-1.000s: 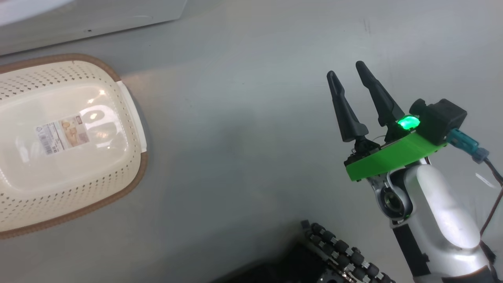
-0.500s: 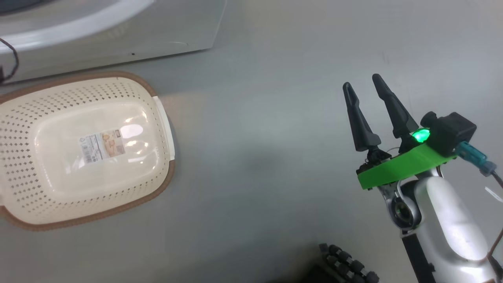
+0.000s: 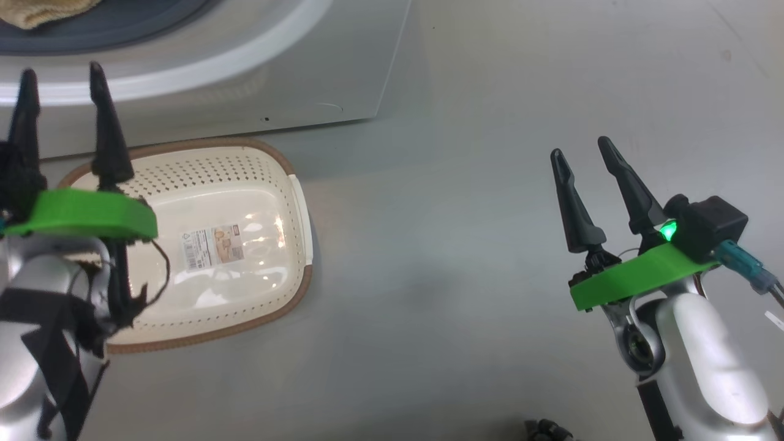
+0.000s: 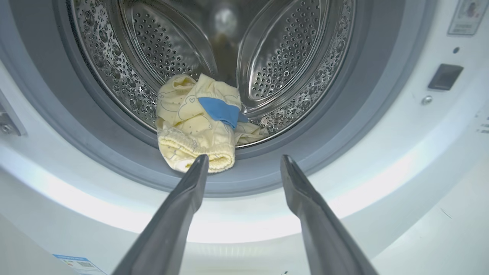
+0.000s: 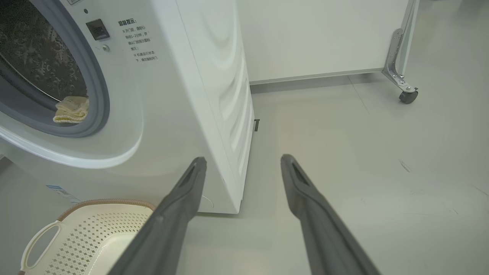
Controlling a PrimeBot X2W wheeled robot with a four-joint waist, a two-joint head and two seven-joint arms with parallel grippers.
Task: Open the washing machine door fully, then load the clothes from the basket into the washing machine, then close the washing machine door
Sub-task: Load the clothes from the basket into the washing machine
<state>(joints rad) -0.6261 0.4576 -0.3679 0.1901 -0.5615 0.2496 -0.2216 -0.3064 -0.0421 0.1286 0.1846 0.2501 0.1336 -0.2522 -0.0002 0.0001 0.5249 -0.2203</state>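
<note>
Printed in dark Chinese characters on the white front of the washing machine [image 5: 183, 114], at two o'clock from the drum opening: a notice [image 5: 139, 40] with a heading ending in a colon and several smaller lines beneath, too small to read for certain beyond what looks like "1-2" in one line. Stuck on the bottom of the basket [image 3: 233, 168]: a sticker [image 3: 212, 247] with a barcode at its nine o'clock end and a brownish picture, print illegible. Low on the machine's front, a blue label [image 4: 78, 263], blurred. Near three o'clock from the drum in the left wrist view, a pale label [image 4: 468, 15], unreadable.
</note>
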